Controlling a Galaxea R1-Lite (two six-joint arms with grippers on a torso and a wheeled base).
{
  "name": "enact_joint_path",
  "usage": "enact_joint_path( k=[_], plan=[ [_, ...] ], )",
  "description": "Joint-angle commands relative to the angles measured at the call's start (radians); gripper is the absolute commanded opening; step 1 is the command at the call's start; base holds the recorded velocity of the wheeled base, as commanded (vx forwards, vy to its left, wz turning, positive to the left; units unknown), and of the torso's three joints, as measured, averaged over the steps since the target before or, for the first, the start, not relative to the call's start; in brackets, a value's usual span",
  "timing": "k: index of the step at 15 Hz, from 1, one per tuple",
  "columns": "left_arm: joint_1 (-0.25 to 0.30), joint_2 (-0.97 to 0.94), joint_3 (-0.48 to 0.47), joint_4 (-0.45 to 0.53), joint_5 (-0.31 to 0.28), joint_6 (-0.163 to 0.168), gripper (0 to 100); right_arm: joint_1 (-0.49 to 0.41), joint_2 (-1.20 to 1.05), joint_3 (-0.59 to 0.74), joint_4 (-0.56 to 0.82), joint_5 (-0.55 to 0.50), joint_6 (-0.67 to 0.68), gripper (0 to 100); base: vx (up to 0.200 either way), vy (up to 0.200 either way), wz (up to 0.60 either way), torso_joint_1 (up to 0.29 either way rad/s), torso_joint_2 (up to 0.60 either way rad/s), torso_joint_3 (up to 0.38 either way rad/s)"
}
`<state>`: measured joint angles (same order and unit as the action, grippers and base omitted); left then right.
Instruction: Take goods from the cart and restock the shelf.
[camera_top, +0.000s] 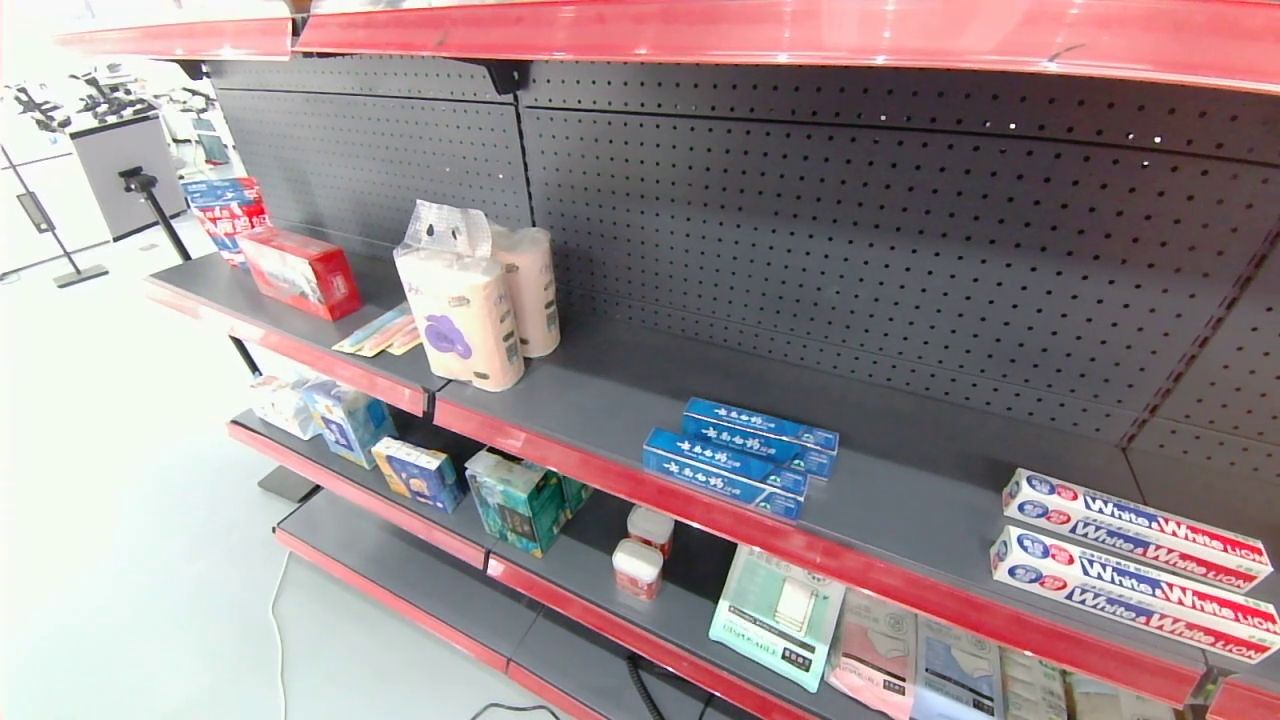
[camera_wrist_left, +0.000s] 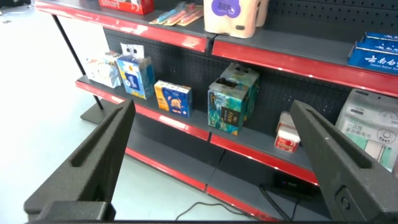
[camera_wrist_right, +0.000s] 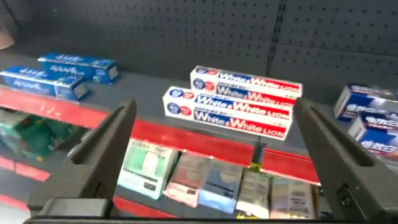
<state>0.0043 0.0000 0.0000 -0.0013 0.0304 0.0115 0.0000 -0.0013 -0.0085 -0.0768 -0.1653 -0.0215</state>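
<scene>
The shelf's middle board (camera_top: 900, 470) is grey with a red front edge. On it lie stacked blue toothpaste boxes (camera_top: 740, 455) and, further right, two white toothpaste boxes (camera_top: 1135, 560). My left gripper (camera_wrist_left: 211, 168) is open with nothing between its fingers, facing the lower board with a teal box (camera_wrist_left: 231, 99) and a small red-and-white jar (camera_wrist_left: 287, 134). My right gripper (camera_wrist_right: 214, 168) is open and holds nothing. It hangs in front of the white toothpaste boxes (camera_wrist_right: 233, 102), with the blue ones (camera_wrist_right: 59, 74) off to one side.
Tissue roll packs (camera_top: 475, 295), toothbrushes (camera_top: 385, 332) and a red box (camera_top: 300, 272) stand on the left of the middle board. Standing packets (camera_top: 780, 615) fill the lower right. The top shelf edge (camera_top: 700, 30) overhangs. Open floor (camera_top: 120, 500) lies left, with a cable (camera_wrist_left: 205, 208) below.
</scene>
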Motion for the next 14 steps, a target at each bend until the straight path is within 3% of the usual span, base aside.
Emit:
enact_joint_path(
  k=[1, 2, 4, 6, 8, 9, 14],
  plan=[
    [0.0, 0.0, 0.0, 0.0, 0.0, 0.001, 100, 0.0, 0.001, 0.009, -0.021, 0.009, -0.006, 100, 0.0, 0.0, 0.0, 0.0, 0.0, 0.0],
    [0.0, 0.002, 0.0, 0.0, 0.0, -0.001, 100, 0.0, 0.001, 0.009, -0.015, 0.01, 0.003, 100, 0.0, 0.0, 0.0, 0.0, 0.0, 0.0],
    [-0.004, 0.011, 0.0, 0.001, -0.001, 0.002, 100, -0.003, 0.021, -0.014, 0.075, 0.188, 0.055, 100, 0.0, 0.0, 0.0, 0.0, 0.0, 0.0],
    [-0.004, 0.009, 0.0, 0.001, -0.001, 0.002, 100, -0.003, 0.012, -0.013, 0.077, 0.208, -0.066, 100, 0.0, 0.0, 0.0, 0.0, 0.0, 0.0],
    [-0.004, 0.002, 0.0, 0.0, -0.001, -0.001, 100, -0.003, 0.001, -0.01, 0.071, 0.133, -0.008, 100, 0.0, 0.0, 0.0, 0.0, 0.0, 0.0],
    [-0.004, 0.002, 0.0, 0.0, 0.0, 0.001, 100, -0.002, 0.001, -0.001, 0.038, 0.105, -0.058, 100, 0.0, 0.0, 0.0, 0.0, 0.0, 0.0],
    [-0.004, 0.002, 0.0, 0.0, 0.0, 0.001, 100, -0.002, 0.001, 0.009, 0.019, 0.105, -0.035, 100, 0.0, 0.0, 0.0, 0.0, 0.0, 0.0]
  ],
)
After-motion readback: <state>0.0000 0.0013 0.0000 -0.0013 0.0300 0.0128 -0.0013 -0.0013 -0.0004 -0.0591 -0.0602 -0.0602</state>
